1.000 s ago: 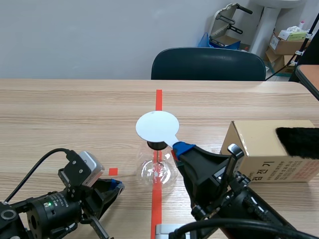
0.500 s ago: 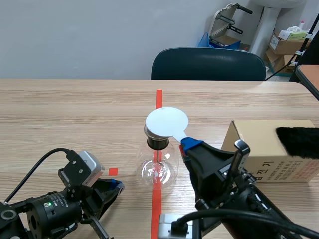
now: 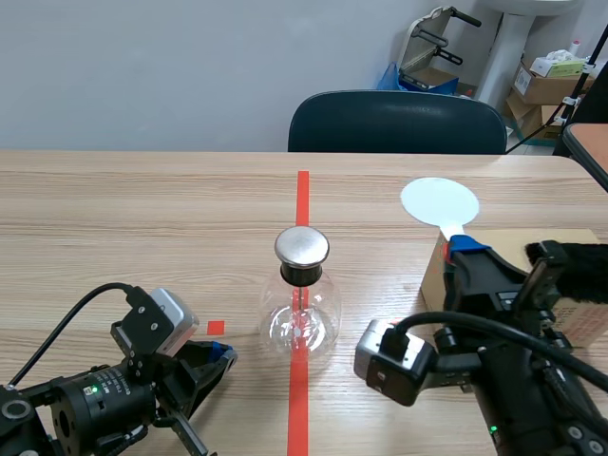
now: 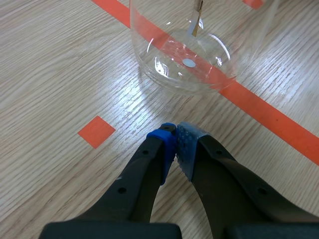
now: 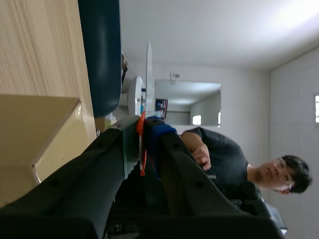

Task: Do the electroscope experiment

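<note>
The left fingers (image 4: 170,138) are closed on nothing, blue pad against grey-blue pad, low over the desk (image 4: 55,64). Just ahead of their tips sits the electroscope (image 4: 185,55), a clear glass flask. This wrist view shows only its rounded base and the lower end of a thin gold strip (image 4: 198,22) hanging inside. The scene view adds the rest: the black neck and the round metal cap (image 3: 302,246) on top. There the left fingers (image 3: 218,354) lie beside the flask, near it but apart.

The right fingers (image 3: 465,251) grip the white disc wand (image 3: 439,201) by its handle. The disc is raised beyond their tips, well apart from the metal cap and by the end of a cardboard box (image 3: 433,280). A black furry cloth (image 3: 573,271) lies on the box, beside the right arm.

In the right wrist view the wand (image 5: 148,74) shows edge-on, a thin white sliver sticking out ahead of the fingers (image 5: 155,133). They are pressed on it, with something red at the clamp. The box (image 5: 40,134) lies beside those fingers and a dark chair (image 5: 102,50) stands ahead. Only this view catches a person (image 5: 219,157) in a dark top, off past the fingers.
</note>
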You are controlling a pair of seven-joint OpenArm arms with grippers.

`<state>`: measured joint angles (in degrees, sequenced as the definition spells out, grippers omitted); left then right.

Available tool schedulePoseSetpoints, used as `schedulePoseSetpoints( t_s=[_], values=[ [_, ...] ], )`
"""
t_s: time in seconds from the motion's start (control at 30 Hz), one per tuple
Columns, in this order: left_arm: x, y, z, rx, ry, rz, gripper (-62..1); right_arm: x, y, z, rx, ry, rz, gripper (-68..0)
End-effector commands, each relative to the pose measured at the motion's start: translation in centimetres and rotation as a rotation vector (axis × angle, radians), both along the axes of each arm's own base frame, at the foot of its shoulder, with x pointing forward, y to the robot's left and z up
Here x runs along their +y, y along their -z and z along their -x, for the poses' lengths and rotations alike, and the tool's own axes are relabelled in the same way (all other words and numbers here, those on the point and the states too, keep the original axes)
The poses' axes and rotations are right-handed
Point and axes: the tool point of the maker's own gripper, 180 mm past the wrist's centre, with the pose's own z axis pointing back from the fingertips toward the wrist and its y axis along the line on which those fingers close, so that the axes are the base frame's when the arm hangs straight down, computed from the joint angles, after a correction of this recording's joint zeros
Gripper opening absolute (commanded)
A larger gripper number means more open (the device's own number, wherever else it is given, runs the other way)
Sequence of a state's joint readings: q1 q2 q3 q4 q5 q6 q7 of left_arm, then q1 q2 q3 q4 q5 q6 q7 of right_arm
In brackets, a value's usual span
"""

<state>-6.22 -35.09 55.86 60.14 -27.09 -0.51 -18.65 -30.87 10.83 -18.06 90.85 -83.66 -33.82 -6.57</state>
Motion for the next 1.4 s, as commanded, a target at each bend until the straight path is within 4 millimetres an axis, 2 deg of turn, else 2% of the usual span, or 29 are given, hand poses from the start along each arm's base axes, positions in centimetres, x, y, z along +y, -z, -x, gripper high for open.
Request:
schedulePoseSetpoints(
  t_s=[0.0,0.27,0.57,0.9,1.17,1.37],
  values=[
    [-0.5,-0.7,-0.2,-0.016,0.005,0.025,-58.8,-0.8,-0.7,-0.2,-0.027,0.030,0.000,-66.7],
    [-0.5,-0.7,-0.2,-0.016,0.005,0.025,-58.8,-2.6,-0.8,-0.3,-0.033,0.132,-0.006,-66.7],
    [-0.5,-0.7,-0.2,-0.016,0.005,0.025,-58.8,-2.4,-0.8,-0.3,-0.032,0.123,-0.005,-66.7],
    [-0.5,-0.7,-0.2,-0.016,0.005,0.025,-58.8,1.5,-0.4,0.2,-0.013,-0.095,0.010,-66.7],
    [-0.5,-0.7,-0.2,-0.016,0.005,0.025,-58.8,5.1,-0.1,1.5,-0.001,-0.312,0.022,-66.7],
    [-0.5,-0.7,-0.2,-0.016,0.005,0.025,-58.8,7.1,0.1,2.6,0.007,-0.439,0.030,-66.7]
  ],
)
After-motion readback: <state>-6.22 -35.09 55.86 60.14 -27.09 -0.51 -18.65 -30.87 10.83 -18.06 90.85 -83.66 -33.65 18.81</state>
